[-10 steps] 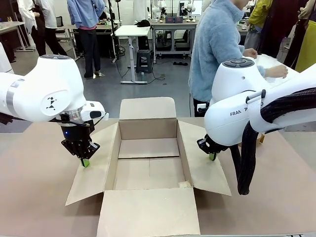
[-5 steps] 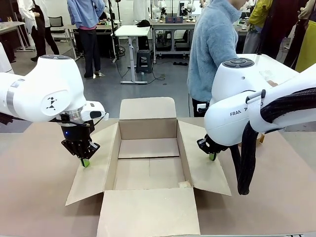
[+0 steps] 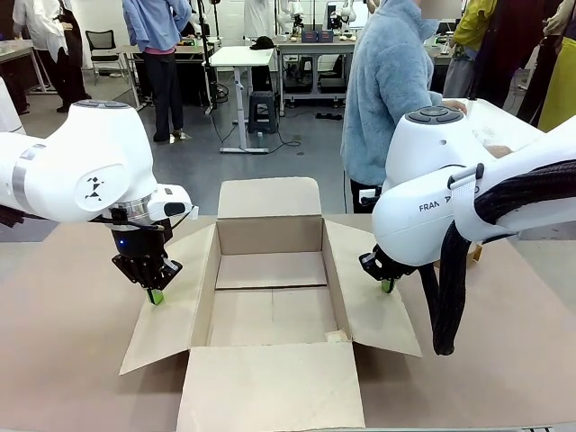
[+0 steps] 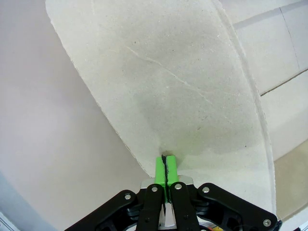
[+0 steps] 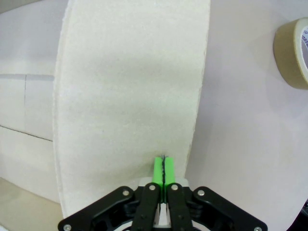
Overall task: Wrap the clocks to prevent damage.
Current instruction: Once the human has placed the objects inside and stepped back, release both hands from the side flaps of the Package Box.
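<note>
Open box point(image 3: 270, 236) in the middle, left gripper point(image 3: 155, 296) closed at left flap point(image 3: 171, 324), right gripper point(image 3: 388, 286) closed at right flap point(image 3: 373, 319)

A robotics lab: 2 white robot arms point(image 3: 90, 171) at a worktop point(image 3: 63, 360), with a white desk point(image 3: 240, 56), equipment-laden bench point(image 3: 315, 42) and floor cables point(image 3: 288, 140) behind.

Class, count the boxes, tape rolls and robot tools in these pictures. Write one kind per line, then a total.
Cardboard box: 1
Tape roll: 1
Tools: 2 (left tool, right tool, both shut)
Total: 4
</note>
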`<state>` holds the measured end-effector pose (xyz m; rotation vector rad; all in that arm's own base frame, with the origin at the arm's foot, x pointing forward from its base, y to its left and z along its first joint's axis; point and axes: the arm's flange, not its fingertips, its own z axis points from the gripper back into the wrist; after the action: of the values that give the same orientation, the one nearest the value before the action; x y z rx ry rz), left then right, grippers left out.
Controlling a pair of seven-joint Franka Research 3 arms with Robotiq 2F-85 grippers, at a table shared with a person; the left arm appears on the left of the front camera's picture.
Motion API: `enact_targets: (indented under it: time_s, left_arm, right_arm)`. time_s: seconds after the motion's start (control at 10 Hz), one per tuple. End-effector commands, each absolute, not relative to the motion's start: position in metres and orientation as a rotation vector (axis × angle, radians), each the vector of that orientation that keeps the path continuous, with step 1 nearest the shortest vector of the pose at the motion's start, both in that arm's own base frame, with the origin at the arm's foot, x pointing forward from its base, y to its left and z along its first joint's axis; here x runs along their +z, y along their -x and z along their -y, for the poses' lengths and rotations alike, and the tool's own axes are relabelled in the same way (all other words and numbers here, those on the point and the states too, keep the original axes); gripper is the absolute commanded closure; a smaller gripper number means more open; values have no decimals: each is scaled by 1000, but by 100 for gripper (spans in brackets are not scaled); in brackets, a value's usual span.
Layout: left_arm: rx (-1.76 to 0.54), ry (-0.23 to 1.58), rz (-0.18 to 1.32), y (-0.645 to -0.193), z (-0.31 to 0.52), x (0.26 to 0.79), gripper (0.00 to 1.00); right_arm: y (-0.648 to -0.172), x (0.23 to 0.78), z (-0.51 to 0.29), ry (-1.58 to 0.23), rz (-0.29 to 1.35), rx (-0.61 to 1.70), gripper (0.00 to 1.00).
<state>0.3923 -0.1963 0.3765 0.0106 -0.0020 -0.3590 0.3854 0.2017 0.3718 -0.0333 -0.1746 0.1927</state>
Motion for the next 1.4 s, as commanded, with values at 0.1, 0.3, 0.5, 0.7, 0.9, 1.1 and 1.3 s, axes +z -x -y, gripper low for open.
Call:
enact_targets:
  time_s: [0.1, 0.3, 0.5, 0.7, 0.9, 1.1, 1.3]
  left_arm:
    - [-361, -15, 1, -392, 196, 376, 100]
    - [-361, -15, 1, -392, 196, 376, 100]
    - [-361, -15, 1, -392, 196, 376, 100]
    - [-361, -15, 1, -392, 196, 376, 100]
    - [-361, -15, 1, -392, 196, 376, 100]
    - [-361, -15, 1, -392, 196, 376, 100]
    - [-361, -15, 1, -392, 196, 376, 100]
  right_arm:
    - [-386, 371, -201, 36, 175, 186, 99]
    - [-386, 371, -201, 36, 175, 186, 99]
    - [-386, 371, -201, 36, 175, 186, 99]
    - [-386, 371, -201, 36, 175, 186, 99]
    - [-386, 371, -201, 36, 175, 186, 99]
    - [-386, 371, -201, 36, 175, 186, 99]
    - [-386, 371, -201, 36, 175, 186, 99]
